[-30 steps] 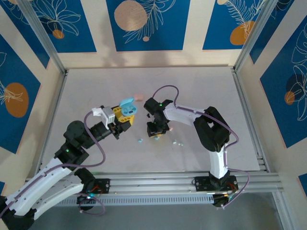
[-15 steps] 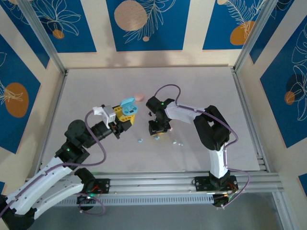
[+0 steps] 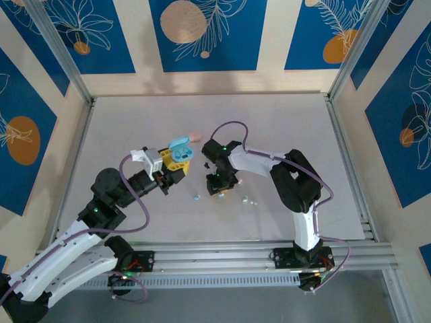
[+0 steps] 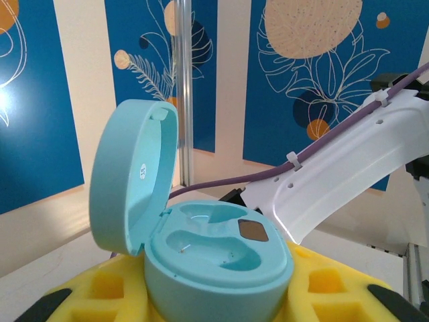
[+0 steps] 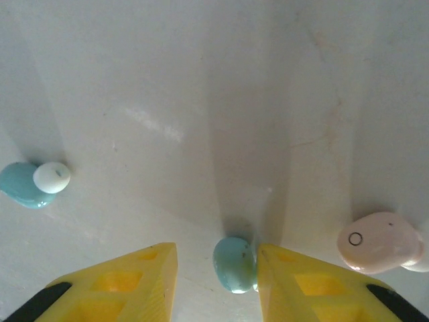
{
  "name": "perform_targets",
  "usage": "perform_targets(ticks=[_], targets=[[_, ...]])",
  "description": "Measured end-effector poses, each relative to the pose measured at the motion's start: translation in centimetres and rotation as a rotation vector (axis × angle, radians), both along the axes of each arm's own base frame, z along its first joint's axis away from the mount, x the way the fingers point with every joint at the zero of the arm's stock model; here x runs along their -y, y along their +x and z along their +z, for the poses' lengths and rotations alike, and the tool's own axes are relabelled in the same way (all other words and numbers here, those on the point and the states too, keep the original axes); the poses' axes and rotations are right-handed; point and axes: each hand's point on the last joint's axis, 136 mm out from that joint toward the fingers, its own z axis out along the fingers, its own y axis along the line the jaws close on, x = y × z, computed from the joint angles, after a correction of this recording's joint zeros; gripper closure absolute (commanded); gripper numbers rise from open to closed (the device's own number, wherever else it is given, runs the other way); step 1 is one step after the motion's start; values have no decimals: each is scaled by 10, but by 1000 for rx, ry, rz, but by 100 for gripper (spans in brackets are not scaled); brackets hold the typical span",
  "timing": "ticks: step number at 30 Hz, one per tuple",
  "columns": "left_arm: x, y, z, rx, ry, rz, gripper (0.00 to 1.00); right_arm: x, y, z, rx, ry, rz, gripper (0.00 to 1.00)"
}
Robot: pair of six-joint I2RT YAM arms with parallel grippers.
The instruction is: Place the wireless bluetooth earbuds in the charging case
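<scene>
A pale grey table [image 3: 289, 128] stretches from the near edge to the far wall. Cream walls [image 3: 138, 40] close it in on the left, far and right. They carry blue panels [image 3: 202, 33] drawn with white leaves and orange or beige discs. Slanting metal posts [image 3: 57, 50] rise at the two far corners. An aluminium rail [image 3: 222, 259] runs along the near edge.

Left gripper [image 3: 174, 168] raised, clamped; right gripper [image 5: 218, 260] lowered, parted.
</scene>
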Motion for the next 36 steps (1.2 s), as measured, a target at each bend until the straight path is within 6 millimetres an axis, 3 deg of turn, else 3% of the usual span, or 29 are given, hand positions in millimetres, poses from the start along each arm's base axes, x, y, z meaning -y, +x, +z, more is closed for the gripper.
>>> perform_targets(ticks=[11, 27, 36], targets=[[0, 0, 1, 2, -2, 0, 73, 3, -12, -1, -27, -34, 26, 63], [0, 0, 1, -4, -5, -1, 73, -1, 6, -2, 20, -72, 35, 67], [0, 0, 1, -4, -5, -1, 73, 2, 4, -10, 6, -99, 62, 71]])
